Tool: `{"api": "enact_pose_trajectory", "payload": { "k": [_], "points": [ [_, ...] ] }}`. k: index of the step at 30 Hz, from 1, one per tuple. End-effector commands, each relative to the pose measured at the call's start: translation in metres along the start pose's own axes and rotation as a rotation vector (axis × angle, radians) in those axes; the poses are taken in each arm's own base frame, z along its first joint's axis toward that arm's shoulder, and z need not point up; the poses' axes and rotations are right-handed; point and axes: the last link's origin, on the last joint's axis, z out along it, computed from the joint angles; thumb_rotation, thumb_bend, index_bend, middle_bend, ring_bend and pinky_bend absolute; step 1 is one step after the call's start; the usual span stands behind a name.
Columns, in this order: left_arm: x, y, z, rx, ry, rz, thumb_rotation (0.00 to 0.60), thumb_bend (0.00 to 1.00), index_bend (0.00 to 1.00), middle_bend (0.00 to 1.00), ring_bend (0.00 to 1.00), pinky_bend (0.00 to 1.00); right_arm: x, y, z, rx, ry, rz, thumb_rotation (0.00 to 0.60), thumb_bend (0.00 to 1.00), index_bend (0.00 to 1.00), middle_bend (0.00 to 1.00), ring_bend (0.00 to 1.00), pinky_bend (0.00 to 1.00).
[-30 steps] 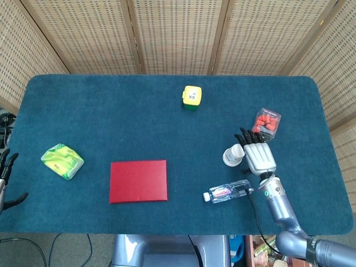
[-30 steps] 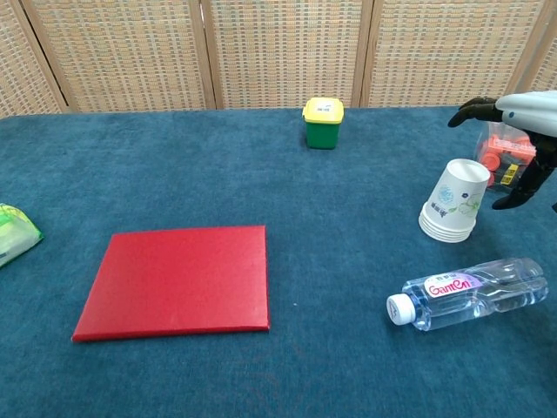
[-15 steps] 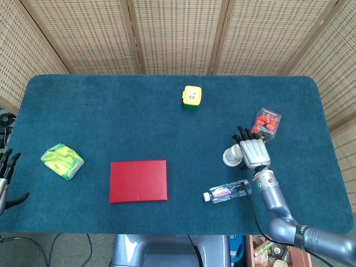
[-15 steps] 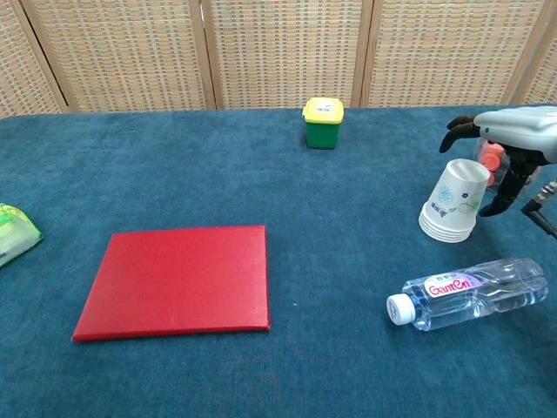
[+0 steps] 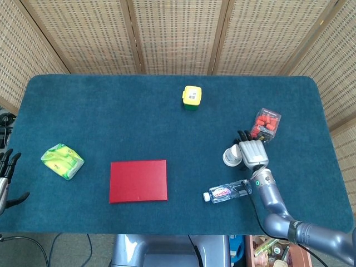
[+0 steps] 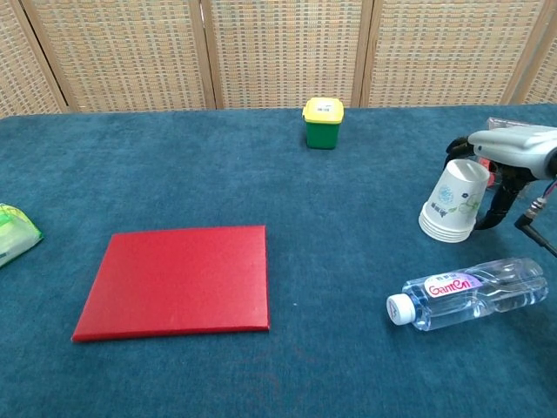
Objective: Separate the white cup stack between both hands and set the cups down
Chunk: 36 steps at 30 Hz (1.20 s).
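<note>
The left robot hand (image 5: 5, 169) idles off the surface's (image 5: 111, 117) left edge, fingers spread, holding nothing. A closed yellow-lidded box (image 6: 323, 122) stands at the far middle; its contents cannot be told. The white cup stack (image 6: 454, 202) stands at right, upside down: judged light, thin-walled, crushable, best taken round the mid-wall. The right robot hand (image 6: 505, 157) brackets it, fingers apart; contact uncertain.

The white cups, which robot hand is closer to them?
Right. The right hand is right beside the white cup stack, fingers around it. The left hand is far off at the table's opposite edge.
</note>
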Motion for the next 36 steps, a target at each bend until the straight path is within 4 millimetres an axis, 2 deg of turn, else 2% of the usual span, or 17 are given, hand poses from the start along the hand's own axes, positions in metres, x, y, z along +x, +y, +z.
{"api": "enact_pose_trajectory", "payload": {
  "k": [1, 8, 11, 18, 20, 23, 30, 36],
  "points": [
    [-0.001, 0.001, 0.0, -0.004, 0.002, -0.002, 0.6, 0.12, 0.0, 0.0, 0.0, 0.0, -0.003, -0.003, 0.002, 0.003, 0.011, 0.011, 0.6, 0.09, 0.41, 0.25, 0.11, 0.42],
    [-0.002, 0.001, 0.001, -0.003, -0.003, -0.001, 0.6, 0.12, 0.0, 0.0, 0.0, 0.0, -0.001, -0.011, 0.004, 0.025, 0.06, 0.023, 0.6, 0.13, 0.62, 0.5, 0.37, 0.64],
    [-0.002, 0.001, 0.001, -0.003, -0.001, -0.002, 0.6, 0.12, 0.0, 0.0, 0.0, 0.0, -0.002, -0.012, 0.004, 0.026, 0.065, 0.027, 0.6, 0.13, 0.68, 0.56, 0.43, 0.69],
    [-0.002, 0.001, 0.001, -0.009, 0.003, -0.01, 0.6, 0.13, 0.0, 0.0, 0.0, 0.0, 0.003, -0.013, 0.001, 0.021, 0.082, 0.099, 0.6, 0.15, 0.74, 0.6, 0.47, 0.73],
    [-0.002, 0.002, 0.002, -0.013, 0.005, -0.024, 0.6, 0.13, 0.0, 0.0, 0.0, 0.0, 0.011, -0.015, -0.002, 0.024, 0.089, 0.214, 0.6, 0.15, 0.74, 0.6, 0.48, 0.73],
    [-0.003, 0.004, 0.004, -0.021, 0.008, -0.031, 0.6, 0.13, 0.0, 0.0, 0.0, 0.0, 0.023, -0.015, -0.006, 0.039, 0.095, 0.297, 0.6, 0.15, 0.74, 0.6, 0.48, 0.73],
    [-0.008, 0.006, 0.012, -0.024, -0.012, -0.06, 0.6, 0.13, 0.0, 0.0, 0.0, 0.0, 0.052, -0.014, -0.013, 0.059, 0.102, 0.451, 0.6, 0.15, 0.75, 0.61, 0.48, 0.73],
    [-0.007, 0.014, 0.028, -0.047, -0.013, -0.135, 0.6, 0.13, 0.0, 0.0, 0.0, 0.0, 0.071, -0.017, -0.012, 0.077, 0.102, 0.531, 0.6, 0.15, 0.75, 0.61, 0.48, 0.73]
  ]
}}
